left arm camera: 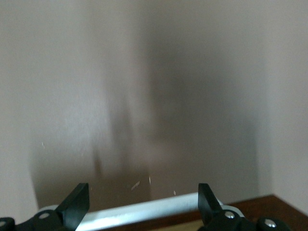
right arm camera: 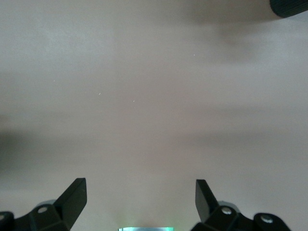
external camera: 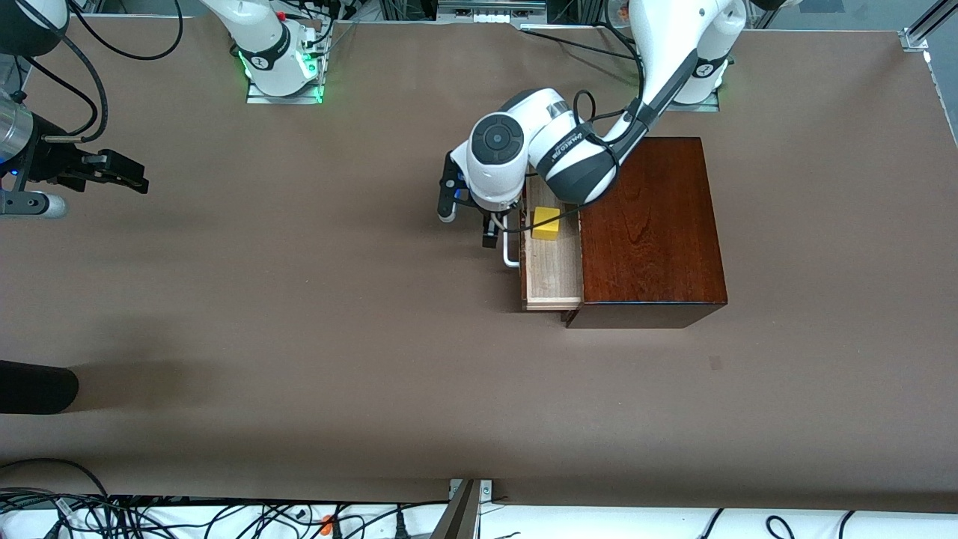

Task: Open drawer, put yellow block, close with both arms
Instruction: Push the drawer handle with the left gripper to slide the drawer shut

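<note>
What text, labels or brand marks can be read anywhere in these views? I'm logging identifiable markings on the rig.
Left arm: dark lettering on the white link over the drawer, too small and tilted to read.
Round badges on both arm bases: no legible characters.
Yellow block, drawer handle, wooden box: no text.
Left end effector and right end effector: no text in either wrist view.

Even light (wrist views blurred)

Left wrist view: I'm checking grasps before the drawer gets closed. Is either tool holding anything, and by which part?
Nothing is held. The left tool is open, its fingers astride the drawer's handle. The right tool waits open over bare table.
</note>
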### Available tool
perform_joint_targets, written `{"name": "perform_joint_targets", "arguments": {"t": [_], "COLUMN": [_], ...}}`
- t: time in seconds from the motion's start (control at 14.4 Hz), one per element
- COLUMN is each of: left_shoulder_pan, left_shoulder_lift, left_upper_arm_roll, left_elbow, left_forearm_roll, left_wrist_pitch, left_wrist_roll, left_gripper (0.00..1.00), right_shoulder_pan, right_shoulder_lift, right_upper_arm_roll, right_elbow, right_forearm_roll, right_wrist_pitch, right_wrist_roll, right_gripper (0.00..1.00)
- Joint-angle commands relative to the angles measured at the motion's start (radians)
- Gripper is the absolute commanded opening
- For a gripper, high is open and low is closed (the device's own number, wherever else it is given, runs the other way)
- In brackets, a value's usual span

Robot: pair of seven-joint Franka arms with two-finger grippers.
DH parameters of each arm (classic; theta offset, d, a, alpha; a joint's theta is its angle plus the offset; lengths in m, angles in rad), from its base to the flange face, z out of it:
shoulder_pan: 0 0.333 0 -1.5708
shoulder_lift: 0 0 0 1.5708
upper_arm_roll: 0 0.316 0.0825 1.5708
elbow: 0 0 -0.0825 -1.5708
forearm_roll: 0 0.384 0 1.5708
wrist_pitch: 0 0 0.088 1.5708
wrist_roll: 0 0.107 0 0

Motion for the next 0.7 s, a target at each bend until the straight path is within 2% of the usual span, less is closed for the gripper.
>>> {"name": "perform_joint_targets", "arguments": {"t": [0.0, 0.42, 0.63], "left_shoulder_pan": [0.004, 0.007, 0.009], "left_shoulder_lift": [-0.012, -0.018, -0.02], "left_upper_arm_roll": [-0.001, 0.02, 0.031], "left_elbow": [-0.008, -0.003, -0.005], "left_forearm_roll": [0.071, 0.074, 0.123], "left_wrist_pitch": [-0.046, -0.112, -0.146], "left_wrist_roll": [0.015, 0.02, 0.015], "left_gripper": [1.0, 1.0, 1.0], "right_shoulder_pan": [-0.017, -0.017, -0.017], "right_shoulder_lift": [-0.016, -0.016, -0.013], "right_upper_arm_roll": [0.015, 0.018, 0.018], "right_elbow": [0.003, 0.001, 0.001], "right_forearm_roll": [0.013, 0.017, 0.017], "right_wrist_pitch": [0.005, 0.007, 0.009], "right_wrist_roll": [0.006, 0.006, 0.006], "right_gripper": [1.0, 1.0, 1.0]}}
